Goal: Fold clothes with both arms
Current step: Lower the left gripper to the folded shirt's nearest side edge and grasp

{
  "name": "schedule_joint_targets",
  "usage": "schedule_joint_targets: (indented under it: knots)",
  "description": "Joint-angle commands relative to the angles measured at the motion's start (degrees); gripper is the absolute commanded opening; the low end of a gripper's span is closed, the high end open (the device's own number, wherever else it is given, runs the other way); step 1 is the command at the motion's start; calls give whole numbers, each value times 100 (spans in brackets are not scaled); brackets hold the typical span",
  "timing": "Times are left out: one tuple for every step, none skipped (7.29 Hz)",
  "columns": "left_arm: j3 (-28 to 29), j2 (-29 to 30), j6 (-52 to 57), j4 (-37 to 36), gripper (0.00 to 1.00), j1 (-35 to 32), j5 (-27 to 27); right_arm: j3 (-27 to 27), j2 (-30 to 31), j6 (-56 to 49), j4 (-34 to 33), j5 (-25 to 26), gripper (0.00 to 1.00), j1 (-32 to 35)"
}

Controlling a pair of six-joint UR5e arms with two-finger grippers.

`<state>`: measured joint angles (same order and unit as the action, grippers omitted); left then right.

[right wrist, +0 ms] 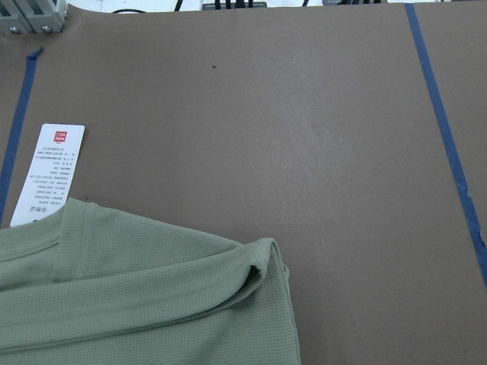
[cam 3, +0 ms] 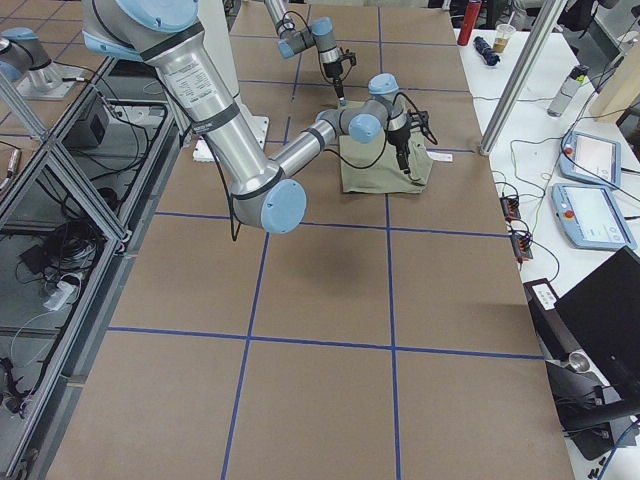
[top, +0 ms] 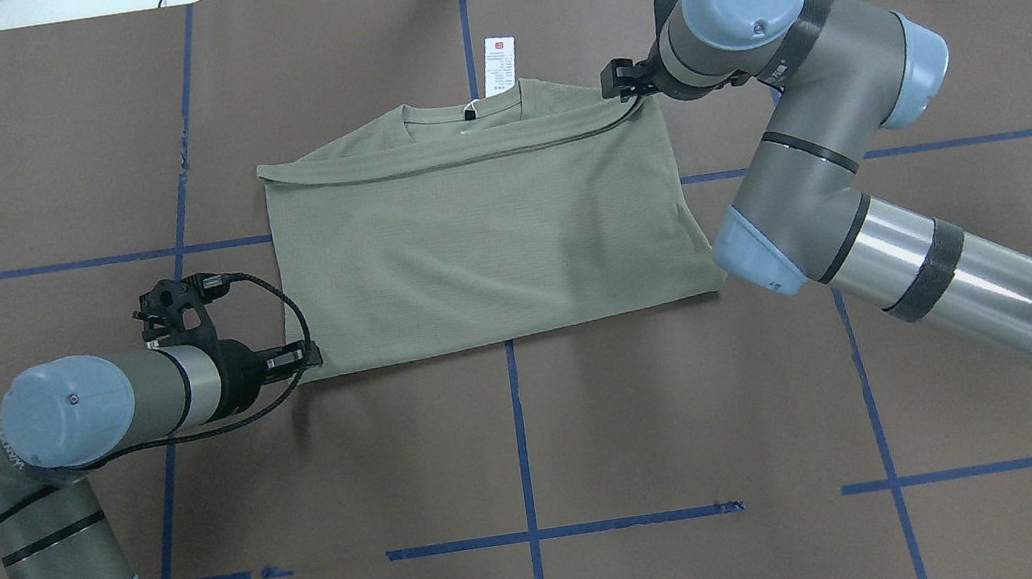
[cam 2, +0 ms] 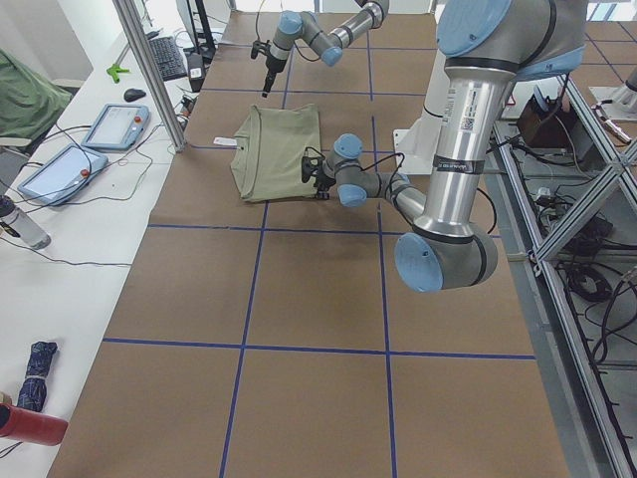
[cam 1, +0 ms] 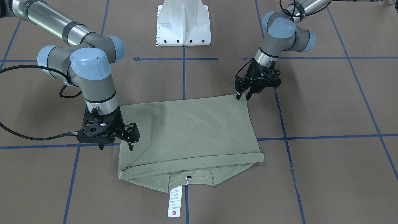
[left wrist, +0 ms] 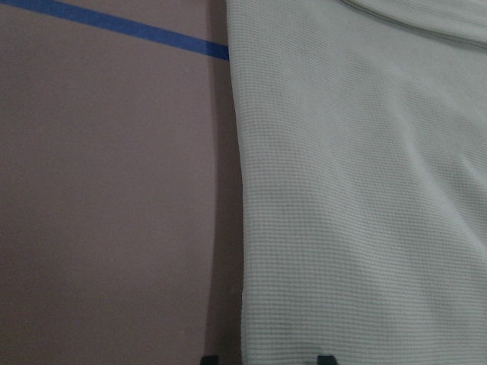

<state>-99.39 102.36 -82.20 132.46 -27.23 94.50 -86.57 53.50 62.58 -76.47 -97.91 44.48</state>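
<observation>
Front view: the shirt (cam 1: pixel 189 130) lies folded mid-frame, collar toward the bottom. Your left gripper (cam 1: pixel 243 95), upper right, straddles its corner, fingers apart, probably ready to pinch. Your right gripper (cam 1: pixel 115 145), at left, hangs spread over the side edge. Overhead: they sit at diagonal corners, suiting a two-armed fold.

I work over a table (cam 1: pixel 342 102) papered in brown and gridded with blue tape lines (cam 1: pixel 317 137), a white bench (cam 2: pixel 70 249) holding tablets (cam 2: pixel 114 126) beside it.

Matt knit cloth shirt (cam 1: pixel 189 130), matt brown table (cam 1: pixel 326 102), paper tag (cam 1: pixel 174 205)
</observation>
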Motion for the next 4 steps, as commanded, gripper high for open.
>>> schedule_joint_targets:
  knots:
    - [7, 30, -76, 52, 42, 60, -2, 9, 2, 0, 0, 0, 100, 0]
    - [7, 21, -59, 52, 10, 60, -2, 0, 2, 9, 0, 0, 100, 0]
    - [7, 4, -33, 52, 0, 60, -11, 0, 2, 17, 0, 0, 100, -9]
    - [7, -23, -15, 52, 0, 60, -20, 0, 2, 18, 0, 0, 100, -9]
